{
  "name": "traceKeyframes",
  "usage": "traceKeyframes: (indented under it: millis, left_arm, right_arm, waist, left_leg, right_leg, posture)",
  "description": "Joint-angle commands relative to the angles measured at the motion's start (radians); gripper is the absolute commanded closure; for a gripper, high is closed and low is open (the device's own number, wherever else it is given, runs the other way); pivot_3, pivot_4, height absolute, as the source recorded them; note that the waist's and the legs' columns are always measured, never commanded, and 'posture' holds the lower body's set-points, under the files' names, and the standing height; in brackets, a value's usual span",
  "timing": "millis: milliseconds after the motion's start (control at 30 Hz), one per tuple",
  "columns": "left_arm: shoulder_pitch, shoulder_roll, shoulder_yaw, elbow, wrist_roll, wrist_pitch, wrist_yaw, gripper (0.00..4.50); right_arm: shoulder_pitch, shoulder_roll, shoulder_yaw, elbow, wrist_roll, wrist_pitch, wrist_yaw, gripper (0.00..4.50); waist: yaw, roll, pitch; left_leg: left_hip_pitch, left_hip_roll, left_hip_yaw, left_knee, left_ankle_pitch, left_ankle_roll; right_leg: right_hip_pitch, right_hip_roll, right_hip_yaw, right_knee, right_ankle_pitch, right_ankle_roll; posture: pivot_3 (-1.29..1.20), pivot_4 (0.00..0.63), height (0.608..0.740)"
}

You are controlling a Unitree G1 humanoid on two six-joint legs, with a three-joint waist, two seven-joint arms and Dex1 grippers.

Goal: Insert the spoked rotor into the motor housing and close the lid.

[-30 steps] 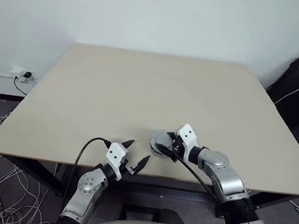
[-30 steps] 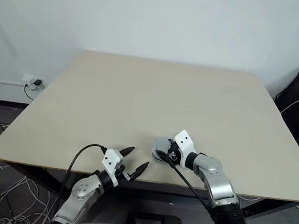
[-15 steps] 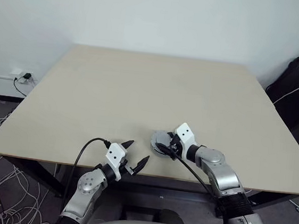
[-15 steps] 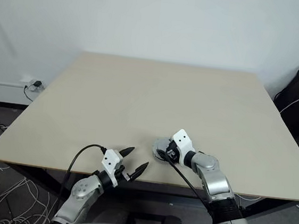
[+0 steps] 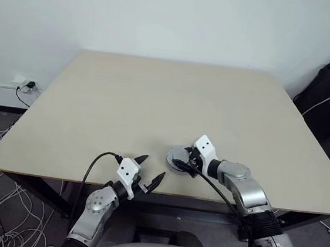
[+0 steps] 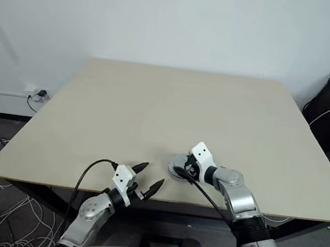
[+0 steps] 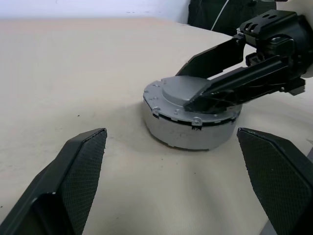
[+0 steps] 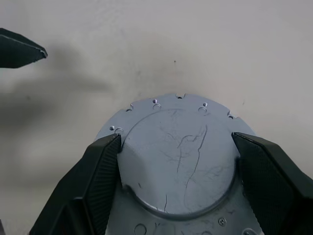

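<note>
A pale counter (image 5: 156, 99) fills mid-frame, with the lid (image 7: 188, 98) seated on the housing (image 7: 188, 129) near its lower edge, right of centre. The right claw (image 7: 215, 83) is on it, fingers spread across the lid's raised centre, holding it. The left claw (image 5: 150, 170), wide and empty, waits just lower left.

Head stereo overhead; wrist close-ups

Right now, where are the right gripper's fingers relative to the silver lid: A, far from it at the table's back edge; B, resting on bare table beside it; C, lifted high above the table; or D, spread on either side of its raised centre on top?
D: the right gripper has a finger either side of the raised centre of the lid, and the left wrist view shows both fingers lying across the lid's top.
</note>
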Motion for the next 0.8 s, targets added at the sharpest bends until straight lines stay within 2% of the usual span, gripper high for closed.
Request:
traceKeyframes:
  millis: [33,367,667,800]
  left_arm:
    - [-0.011,-0.012,-0.008,-0.046,-0.004,0.004,0.002,0.00]
    - [-0.008,-0.008,-0.018,-0.086,-0.003,0.036,0.016,0.00]
    - [-0.021,-0.005,-0.006,-0.047,-0.005,0.018,0.014,0.00]
    - [-0.075,-0.011,-0.002,-0.042,0.030,0.106,0.064,0.00]
  right_arm:
    - [-0.004,-0.016,0.008,-0.029,0.005,0.025,0.020,1.19]
    - [-0.001,-0.020,0.038,-0.003,-0.053,-0.022,-0.026,1.19]
    - [-0.005,-0.035,0.067,0.023,-0.084,-0.023,-0.028,1.19]
    - [-0.007,-0.031,0.067,0.026,-0.085,-0.024,-0.032,1.19]
  waist:
    - [0.000,0.000,0.000]
    - [0.001,0.000,-0.001]
    - [0.000,-0.002,-0.006]
    - [0.002,-0.002,-0.007]
  left_leg:
    - [0.000,0.000,0.000,0.000,0.000,0.000]
    - [0.000,0.000,0.000,0.000,0.000,0.000]
    - [0.001,0.000,0.000,0.000,0.000,0.000]
    - [0.001,0.000,0.000,0.001,0.000,0.000]
  right_leg:
    - [0.000,0.000,0.000,0.000,0.000,0.000]
    - [0.000,0.000,0.000,0.000,0.000,0.000]
    - [0.001,0.000,0.000,0.000,0.000,0.000]
    - [0.002,0.000,0.000,0.000,0.000,0.000]
  posture:
    - [0.00,0.000,0.740]
    - [0.00,0.000,0.740]
    - [0.00,0.000,0.740]
    - [0.00,0.000,0.740]
